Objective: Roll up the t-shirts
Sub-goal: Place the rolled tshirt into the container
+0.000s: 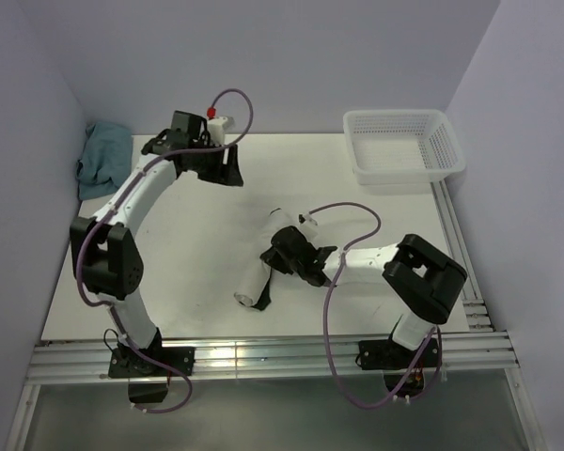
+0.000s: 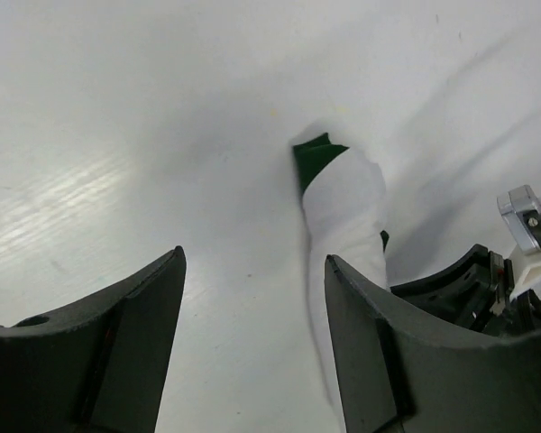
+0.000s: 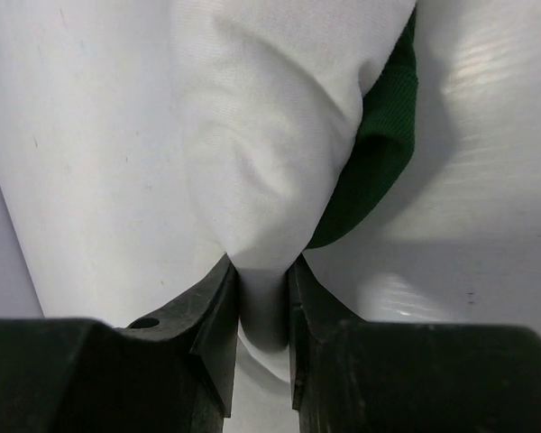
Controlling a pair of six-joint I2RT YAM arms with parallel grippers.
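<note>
R end effector [image 3: 263, 290] clenched on a fold of white fabric around the middle of the shirt [image 1: 256, 282]; the fabric is pinched tight between both fingers, per the R wrist cam. The shirt lies as a roll on the worktop [image 1: 197, 254], roughly mid-table, angled diag from near-left to far-right. The R arm reaches in from the right across the roll's upper half. Green sleeve [image 3: 379, 162] pokes out from under the white roll on the right in the R wrist view. Dark green also shows at the roll's end in the L wrist view.

L end effector [image 2: 254, 271] released: fingers spread, nothing between them, only bare worktop below. It sits up near the back of the worktop, well apart from the shirt, w/ the cam looking toward the roll.

Basket [image 1: 406, 174] at far-right corner, white mesh. Teal cloth [image 1: 103, 160] bunched at far-left corner against the wall. Both well apart from the shirt.
</note>
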